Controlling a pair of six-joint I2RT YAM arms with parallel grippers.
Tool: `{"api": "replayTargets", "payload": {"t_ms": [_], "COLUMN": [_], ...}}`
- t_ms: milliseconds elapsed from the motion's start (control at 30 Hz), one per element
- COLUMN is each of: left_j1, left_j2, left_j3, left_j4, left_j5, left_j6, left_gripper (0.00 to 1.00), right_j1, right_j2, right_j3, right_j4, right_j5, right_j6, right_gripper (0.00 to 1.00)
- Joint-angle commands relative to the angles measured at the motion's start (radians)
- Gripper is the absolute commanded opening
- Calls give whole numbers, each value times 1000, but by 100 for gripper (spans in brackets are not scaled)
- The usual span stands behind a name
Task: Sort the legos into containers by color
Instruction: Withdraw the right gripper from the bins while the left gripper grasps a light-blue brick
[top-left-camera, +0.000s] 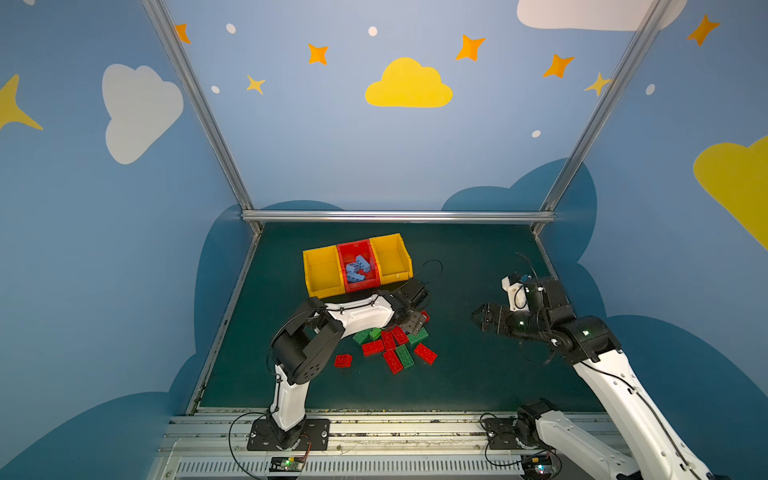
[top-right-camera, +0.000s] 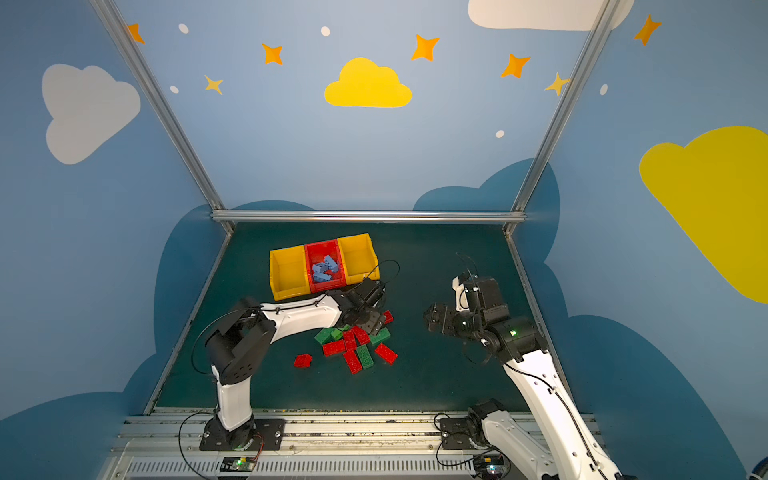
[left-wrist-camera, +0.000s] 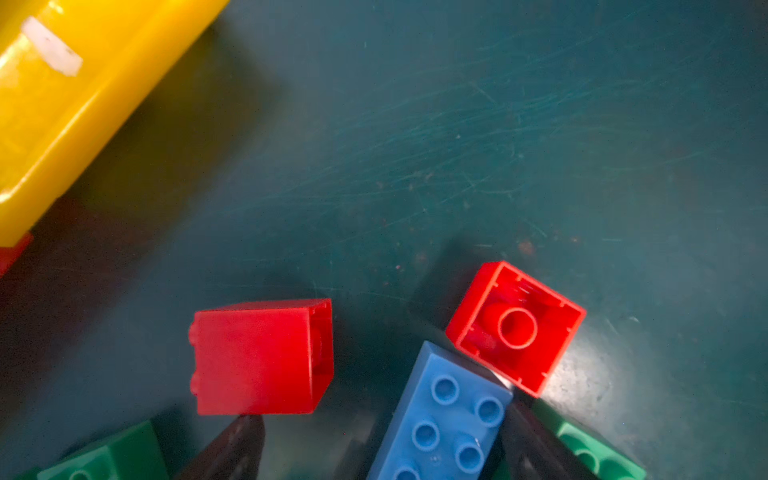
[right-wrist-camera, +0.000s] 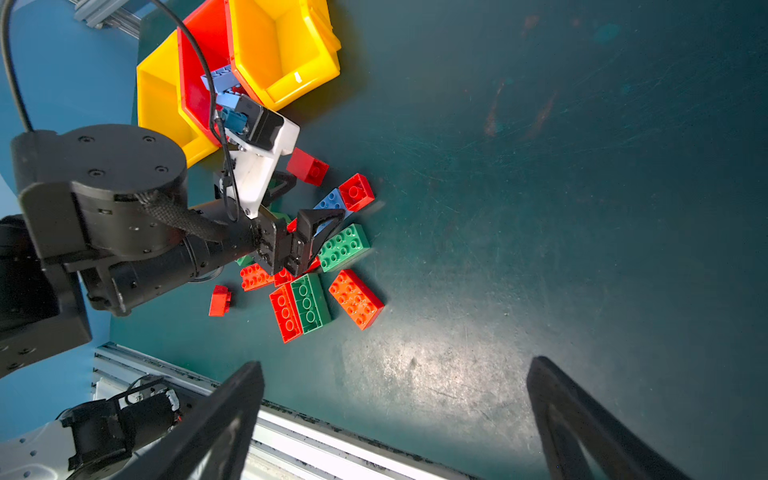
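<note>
The containers stand at the back: a yellow bin (top-left-camera: 322, 270), a red bin (top-left-camera: 353, 249) holding several blue legos (top-left-camera: 357, 268), and a second yellow bin (top-left-camera: 392, 257). Red and green legos lie in a pile (top-left-camera: 392, 349) in front of them, and one red brick (top-left-camera: 343, 360) lies apart on the left. My left gripper (left-wrist-camera: 380, 424) is down at the pile's far end, open. Its fingers straddle a blue brick (left-wrist-camera: 444, 419) that lies close to one finger, with a gap at the other. My right gripper (right-wrist-camera: 397, 365) hangs open and empty over bare mat, right of the pile.
Next to the blue brick lie an upturned short red brick (left-wrist-camera: 515, 328), a red brick on its side (left-wrist-camera: 262, 357) and green bricks (left-wrist-camera: 598, 453). The near yellow bin's wall (left-wrist-camera: 62, 104) is close behind. A metal rail (top-left-camera: 374, 428) runs along the table's front edge.
</note>
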Motion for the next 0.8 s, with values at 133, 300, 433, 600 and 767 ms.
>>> {"api": "replayTargets", "payload": {"t_ms": [133,300,433,600,767], "left_j1": [12,9,9,8,9], "left_j2": [16,2,-8,-13,-4], "left_j3": [-9,-49,-72,-91,-70], "left_j4": [-23,-16,-16,-6,-9], "left_j5": [38,74,82,88,92], "left_j6": [3,-33,-49,-57,-54], "left_gripper": [65,62,62,55,38], "right_j1": [-5,-5,-5,-4,-5], "right_j2": [-39,-53,-61,-71,-72], "right_j3": [-15,-16,-22,-30,-29], "right_j4": [-25,-42,-55,-59,-62], "right_j5": [30,47,42,42,39], "right_j6": [29,35,41,52,55], "right_gripper": [97,97,97,97,97]}}
